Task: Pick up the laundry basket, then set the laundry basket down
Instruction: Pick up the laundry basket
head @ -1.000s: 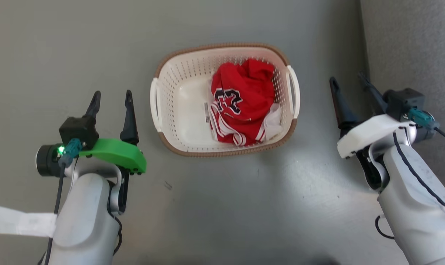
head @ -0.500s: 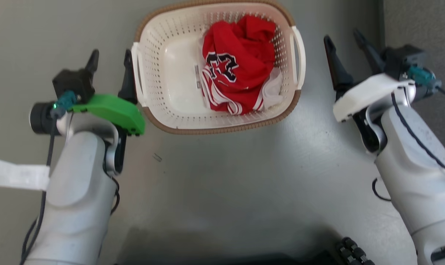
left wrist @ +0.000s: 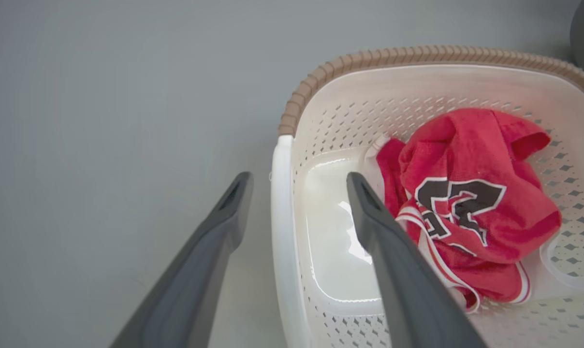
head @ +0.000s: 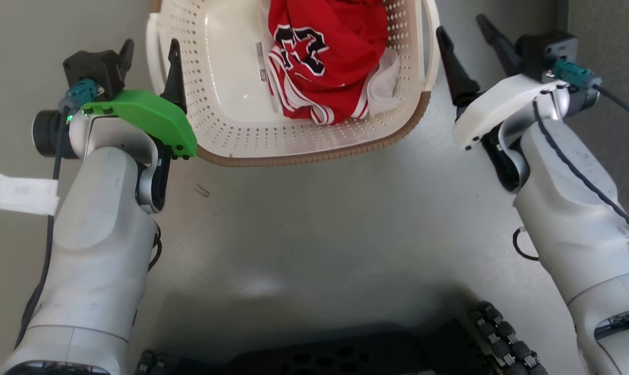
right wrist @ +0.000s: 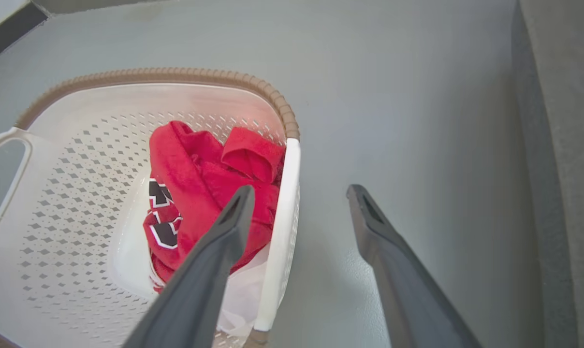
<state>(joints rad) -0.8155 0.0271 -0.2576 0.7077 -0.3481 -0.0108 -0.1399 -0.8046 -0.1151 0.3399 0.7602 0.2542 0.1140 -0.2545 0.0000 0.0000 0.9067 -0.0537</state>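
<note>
Now close to both handles (left wrist: 281, 232) of the laundry basket (head: 231, 130) on the floor (head: 319, 219) with spread jaws.
Likely light, stiff yet slightly flexible plastic; best pinched at the white side handles and raised evenly.

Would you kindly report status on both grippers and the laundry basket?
Left gripper open, left handle between its fingers. Right gripper open, close to right handle. Laundry basket on floor, not gripped. Red jersey inside, near right handle.
</note>
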